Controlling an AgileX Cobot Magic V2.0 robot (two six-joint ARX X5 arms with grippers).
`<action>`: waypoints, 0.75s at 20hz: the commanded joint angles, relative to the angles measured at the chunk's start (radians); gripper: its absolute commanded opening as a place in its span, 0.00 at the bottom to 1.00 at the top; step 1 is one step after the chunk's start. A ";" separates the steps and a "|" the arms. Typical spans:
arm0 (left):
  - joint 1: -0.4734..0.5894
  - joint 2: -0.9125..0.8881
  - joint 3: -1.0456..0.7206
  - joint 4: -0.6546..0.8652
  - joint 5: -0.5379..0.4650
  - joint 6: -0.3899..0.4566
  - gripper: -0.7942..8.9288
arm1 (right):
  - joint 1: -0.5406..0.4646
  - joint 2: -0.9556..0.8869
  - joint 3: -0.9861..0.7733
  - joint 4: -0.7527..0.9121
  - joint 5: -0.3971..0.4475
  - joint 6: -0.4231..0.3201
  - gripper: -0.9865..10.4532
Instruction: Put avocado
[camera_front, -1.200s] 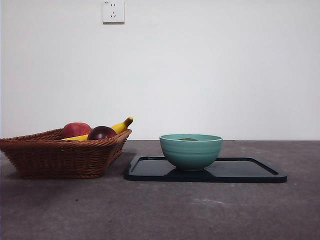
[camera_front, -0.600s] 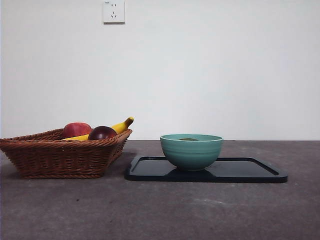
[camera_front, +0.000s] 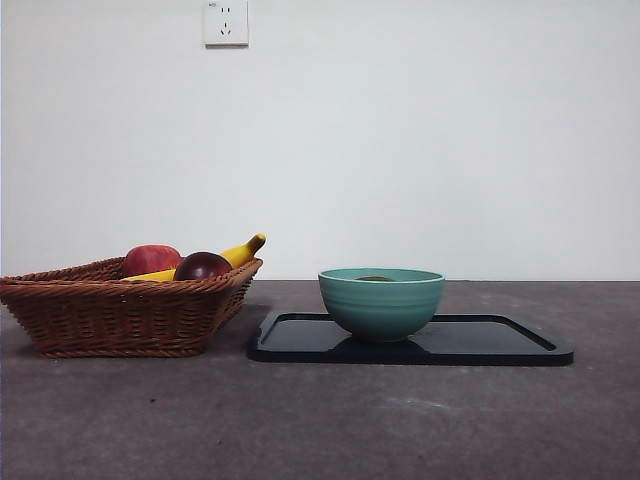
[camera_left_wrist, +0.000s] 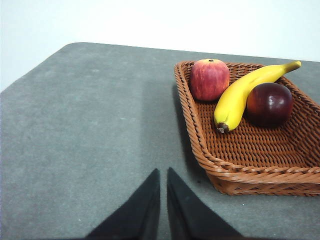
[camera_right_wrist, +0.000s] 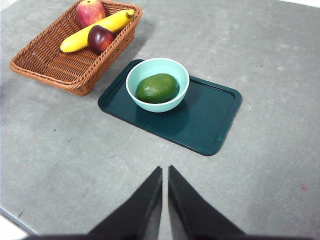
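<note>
1. My right gripper (camera_right_wrist: 165, 172) hangs high above the grey tabletop (camera_right_wrist: 280, 60), clear of everything, its two black jaws pressed together with only a thin slit between them and nothing in them.
2. My left gripper (camera_left_wrist: 163, 175) is also raised over bare tabletop just beside the brown woven wicker basket (camera_left_wrist: 260, 170), jaws likewise closed and empty.
3. The small dull dark-green rounded avocado (camera_right_wrist: 157, 88) lies inside the pale teal ceramic bowl (camera_right_wrist: 134, 90), which stands on the dark rectangular tray (camera_right_wrist: 210, 125), towards the end nearer the basket.
4. Compared with the front pictures from a moment ago, nothing has shifted: basket, bowl and tray sit where they were, and no arm shows there.
5. The front view gives only a sliver of the avocado above the bowl's rim; my right wrist view shows it whole.
6. My left wrist view shows the basket's contents: a red apple (camera_left_wrist: 209, 79), a yellow banana (camera_left_wrist: 245, 92) and a dark maroon round fruit (camera_left_wrist: 270, 103).
</note>
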 joint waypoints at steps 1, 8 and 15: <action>0.005 -0.002 -0.021 -0.007 0.005 0.035 0.10 | 0.007 0.005 0.008 0.012 0.000 0.010 0.09; 0.005 -0.002 -0.021 -0.006 0.005 0.030 0.10 | 0.007 0.005 0.008 0.012 0.000 0.010 0.09; 0.005 -0.002 -0.021 -0.006 0.005 0.030 0.10 | 0.007 0.005 0.008 0.012 0.000 0.010 0.09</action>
